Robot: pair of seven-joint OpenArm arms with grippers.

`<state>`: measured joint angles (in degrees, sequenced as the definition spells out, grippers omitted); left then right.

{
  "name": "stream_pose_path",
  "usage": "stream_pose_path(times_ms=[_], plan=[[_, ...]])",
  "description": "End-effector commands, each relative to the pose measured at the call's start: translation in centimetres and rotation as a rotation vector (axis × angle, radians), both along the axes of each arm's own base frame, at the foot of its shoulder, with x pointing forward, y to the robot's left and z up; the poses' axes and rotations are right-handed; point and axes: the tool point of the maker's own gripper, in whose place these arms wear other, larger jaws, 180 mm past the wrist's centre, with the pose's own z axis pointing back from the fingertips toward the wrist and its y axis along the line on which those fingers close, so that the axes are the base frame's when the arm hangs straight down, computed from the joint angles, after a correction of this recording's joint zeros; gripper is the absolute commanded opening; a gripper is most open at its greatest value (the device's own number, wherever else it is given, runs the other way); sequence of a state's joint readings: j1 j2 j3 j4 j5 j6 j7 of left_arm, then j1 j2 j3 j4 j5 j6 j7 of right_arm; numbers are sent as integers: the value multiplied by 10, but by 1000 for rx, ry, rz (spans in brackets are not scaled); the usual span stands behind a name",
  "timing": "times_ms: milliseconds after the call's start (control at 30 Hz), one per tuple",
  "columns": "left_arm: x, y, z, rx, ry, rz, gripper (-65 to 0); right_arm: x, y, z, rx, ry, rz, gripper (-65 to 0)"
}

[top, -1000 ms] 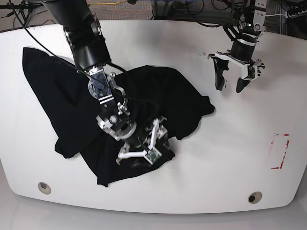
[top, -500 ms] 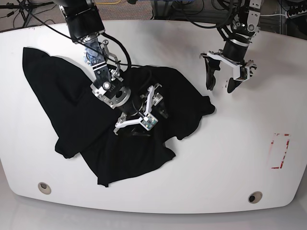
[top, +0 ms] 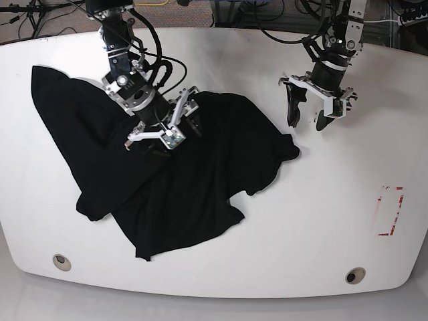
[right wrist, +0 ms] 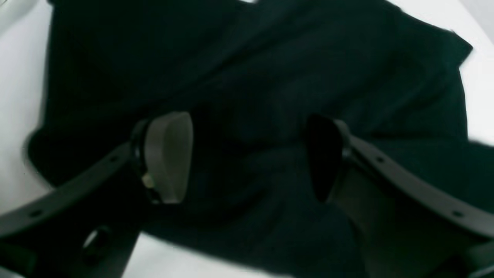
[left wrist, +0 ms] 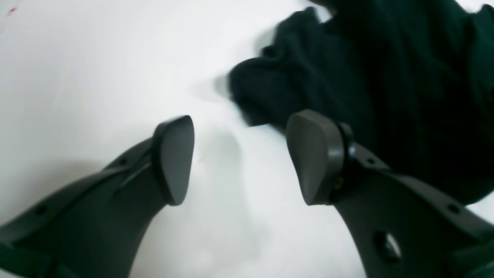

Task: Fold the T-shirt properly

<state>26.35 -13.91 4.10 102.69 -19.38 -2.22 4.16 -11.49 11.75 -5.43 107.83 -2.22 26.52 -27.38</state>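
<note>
Base view: T-shirt [top: 174, 180] crumpled centre-left. Right gripper [top: 164, 126] and left gripper [top: 306, 112] both spread, empty. Grasp separate hem corners, spread flat before folding.

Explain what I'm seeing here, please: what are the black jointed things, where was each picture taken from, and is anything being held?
This is a two-armed robot at a white table. The base view looks down on the whole scene; the other two come from cameras mounted at each arm's wrist, looking out past its two fingers. A crumpled black T-shirt lies spread over the table, not yet folded. The right end effector, on the base view's left, hangs over the shirt with its jaws open; its wrist view shows only dark cloth beneath, nothing pinched. The left end effector, on the base view's right, is also open and empty, above bare table beside a bunched edge of the shirt. A red marking sits near the table's right edge in the base view.
</note>
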Motion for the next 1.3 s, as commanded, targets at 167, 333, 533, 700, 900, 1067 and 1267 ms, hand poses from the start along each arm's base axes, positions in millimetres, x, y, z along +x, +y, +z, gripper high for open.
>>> stream_pose_path(times_ms=[167,333,533,700,900,1067,1267], plan=[[4,1,14,-4,-60,-1,-265,-10,-38,-7,-16,5,-97,-216],[2,2,13,-2,-56,4,-262,-14,-58,-2,-12,-12,-156,-217],[2,1,15,-4,-64,1,-261,-12,-71,-2,-14,-25,-192,-219],[4,1,17,-6,-70,4,-260,14,-91,-1,-28,-30,-234,-216],[4,0,18,-10,-69,6,-260,44,-101,-5,-59,-1,-246,-214],[3,1,14,-6,-52,3,-261,52,-124,-26,-82,70,-297,-214],[3,1,14,-7,-51,4,-261,62,-129,-30,-71,82,-316,-214]])
